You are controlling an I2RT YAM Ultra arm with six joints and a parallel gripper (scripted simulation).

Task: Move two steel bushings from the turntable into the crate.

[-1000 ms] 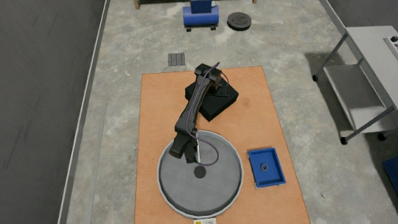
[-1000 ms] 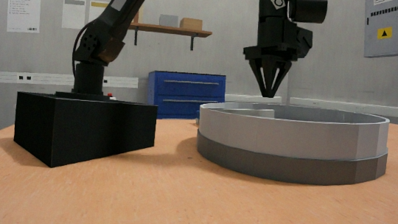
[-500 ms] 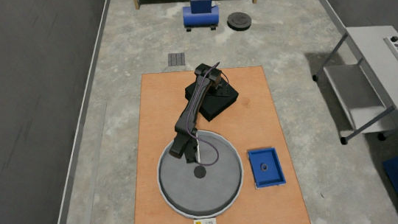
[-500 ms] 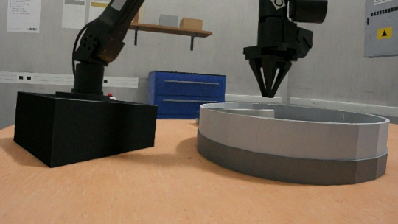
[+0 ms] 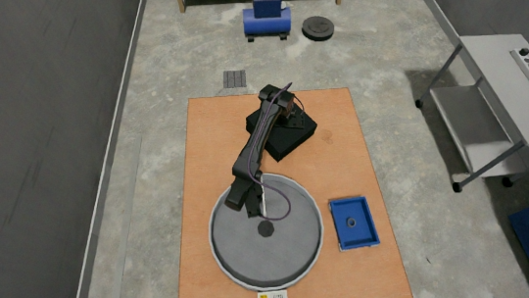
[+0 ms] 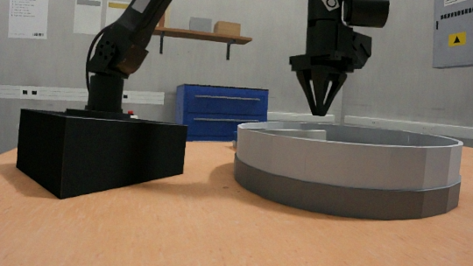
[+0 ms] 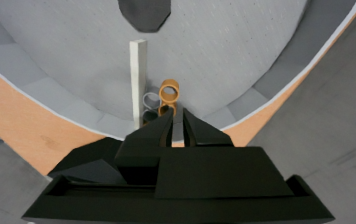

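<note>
turntable (image 5: 294,256) (image 6: 342,163) (image 7: 215,45): matt grey | crate (image 5: 364,236): smooth blue, perhaps plastic; tabletop (image 5: 211,138) (image 6: 175,220) (image 7: 30,130): woodlike

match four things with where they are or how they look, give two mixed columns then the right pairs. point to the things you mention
Things:
1. crate (image 5: 342,209)
2. gripper (image 6: 320,114) (image 7: 178,112)
3. white bar (image 7: 138,82)
4. turntable (image 5: 230,251) (image 6: 346,158) (image 7: 210,55)

Places or looks:
A. round, grey, with a raised rim
B. blue, one ring inside
C. upright beside the bushings
D. above the turntable, holding nothing

Pairs: 1-B, 2-D, 3-C, 4-A
</note>
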